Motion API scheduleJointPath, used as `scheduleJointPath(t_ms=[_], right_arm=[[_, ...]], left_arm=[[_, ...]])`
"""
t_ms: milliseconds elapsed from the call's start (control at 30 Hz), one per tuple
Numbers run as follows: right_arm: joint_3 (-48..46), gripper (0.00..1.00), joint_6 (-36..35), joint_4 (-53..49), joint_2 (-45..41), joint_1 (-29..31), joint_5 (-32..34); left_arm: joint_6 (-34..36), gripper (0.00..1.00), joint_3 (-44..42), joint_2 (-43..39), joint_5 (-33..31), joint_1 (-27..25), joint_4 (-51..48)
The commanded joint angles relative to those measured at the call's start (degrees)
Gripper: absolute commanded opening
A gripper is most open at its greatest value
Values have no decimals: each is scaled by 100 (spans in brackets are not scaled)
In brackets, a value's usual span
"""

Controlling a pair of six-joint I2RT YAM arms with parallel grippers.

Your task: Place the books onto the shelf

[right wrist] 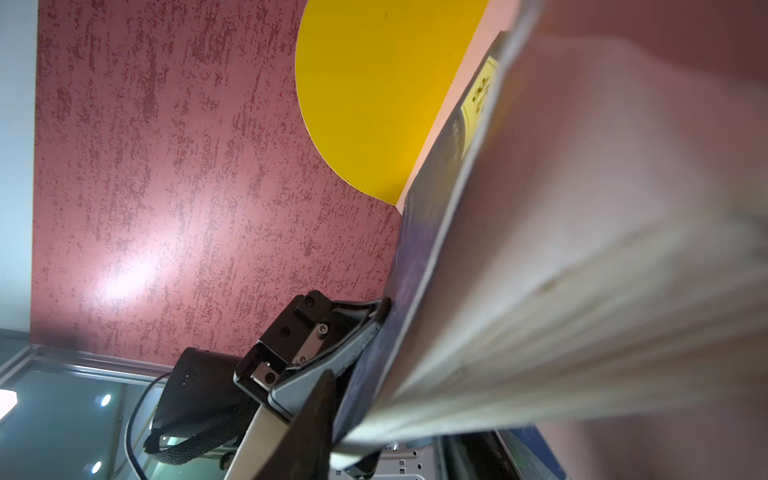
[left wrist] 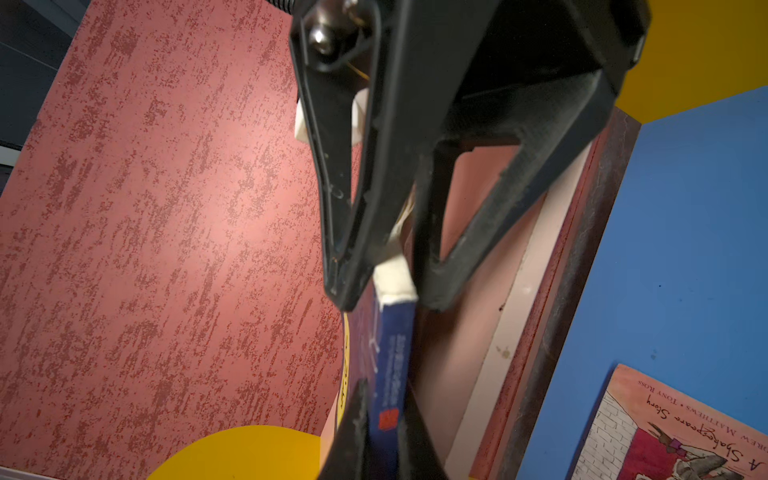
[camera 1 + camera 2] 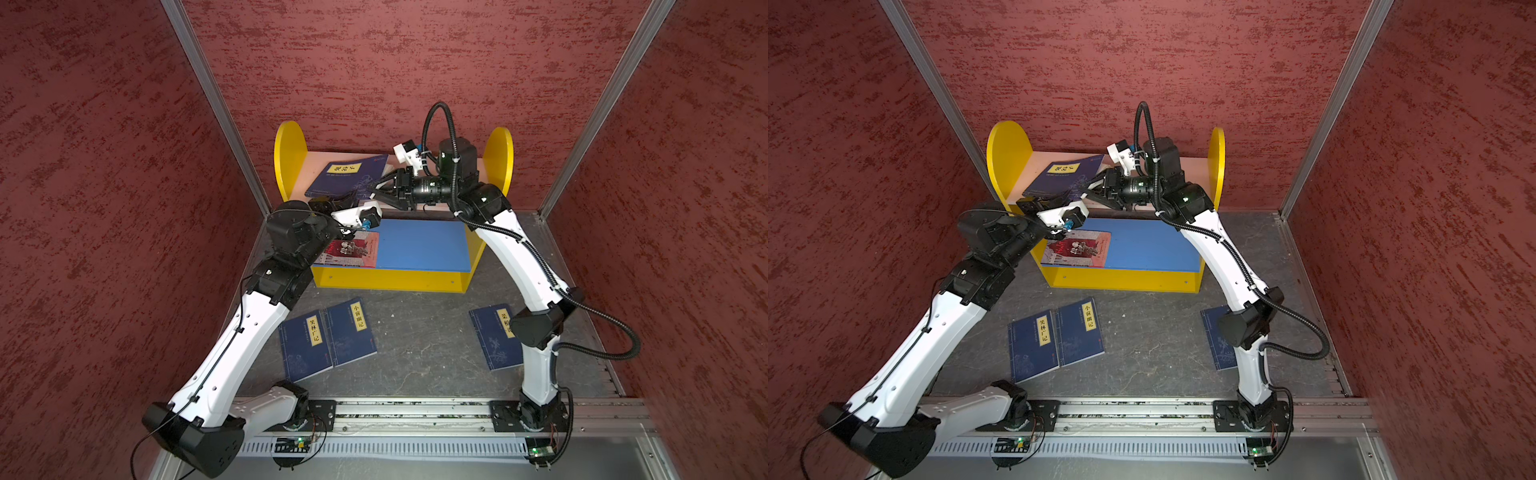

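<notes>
A navy book [image 3: 345, 178] [image 3: 1063, 174] lies tilted over the pink upper board of the shelf [image 3: 424, 245] [image 3: 1150, 245]. My left gripper [image 3: 352, 200] [image 3: 1068, 196] is shut on its near corner; in the left wrist view the left gripper [image 2: 384, 399] pinches the book's spine [image 2: 395, 353]. My right gripper [image 3: 372, 189] [image 3: 1086, 187] [image 1: 395, 436] stands open with the book's right edge [image 1: 415, 249] between its spread fingers [image 2: 340, 208]. A red book [image 3: 353, 253] [image 3: 1077, 249] [image 2: 685, 436] lies flat on the blue lower board.
Three navy books lie on the grey floor in front of the shelf: two side by side on the left [image 3: 305, 345] [image 3: 351, 330], one on the right [image 3: 494, 336] partly under the right arm. Red walls close in at the back and both sides.
</notes>
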Motion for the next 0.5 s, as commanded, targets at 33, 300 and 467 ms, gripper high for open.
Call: scheduleJointPath(t_ms=[33, 300, 467], right_arm=[[145, 53, -307, -459, -89, -16, 535], [210, 55, -644, -905, -404, -62, 1474], [216, 55, -795, -1023, -581, -65, 1871]], left_arm=[[-145, 0, -42, -65, -299, -118, -319], [78, 0, -22, 29, -971, -338, -553], [-47, 0, 161, 166, -1337, -442, -665]])
